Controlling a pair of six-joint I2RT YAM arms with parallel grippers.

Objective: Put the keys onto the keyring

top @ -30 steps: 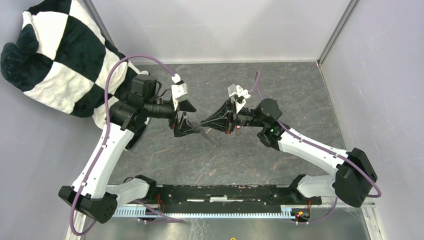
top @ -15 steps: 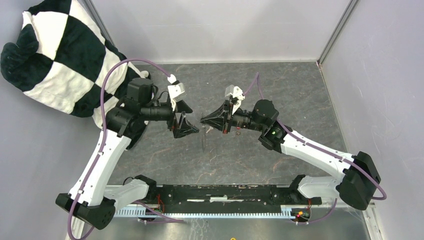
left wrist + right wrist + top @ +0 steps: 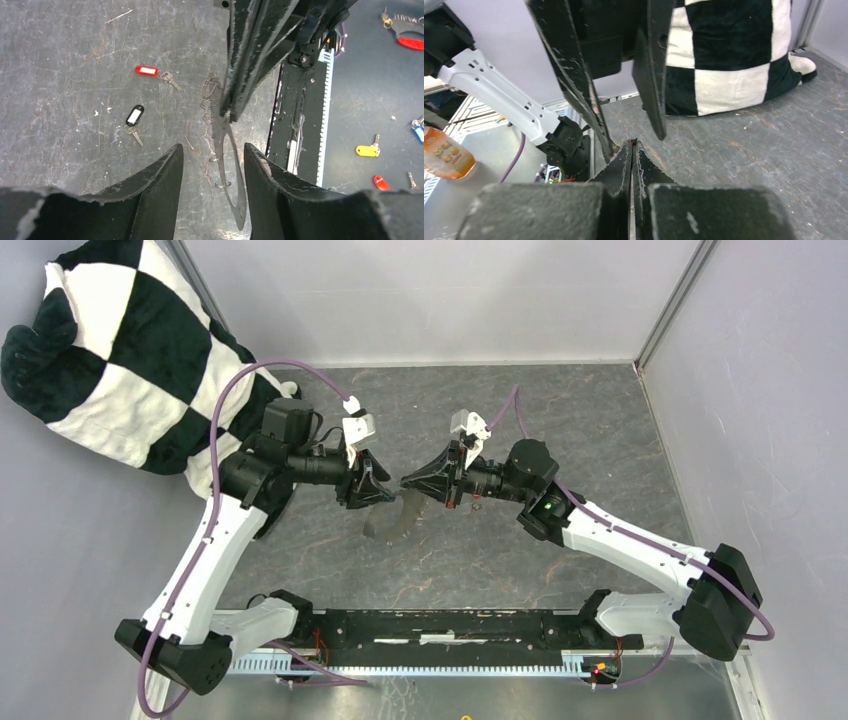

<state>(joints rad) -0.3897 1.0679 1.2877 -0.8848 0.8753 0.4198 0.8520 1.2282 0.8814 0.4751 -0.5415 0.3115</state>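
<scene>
The right jaws clench the keyring (image 3: pixel 227 150) aloft, the left jaws stand released either side of it, and the black-tagged key (image 3: pixel 134 120) and red-tagged key (image 3: pixel 152 71) lie on the tabletop (image 3: pixel 65 60).

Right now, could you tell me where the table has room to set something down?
Bare: the far right corner of the table, between right arm and wall; the strip between keyring and base rail. Crowded: the middle, around the keyring, red-tagged key and black-tagged key.
</scene>
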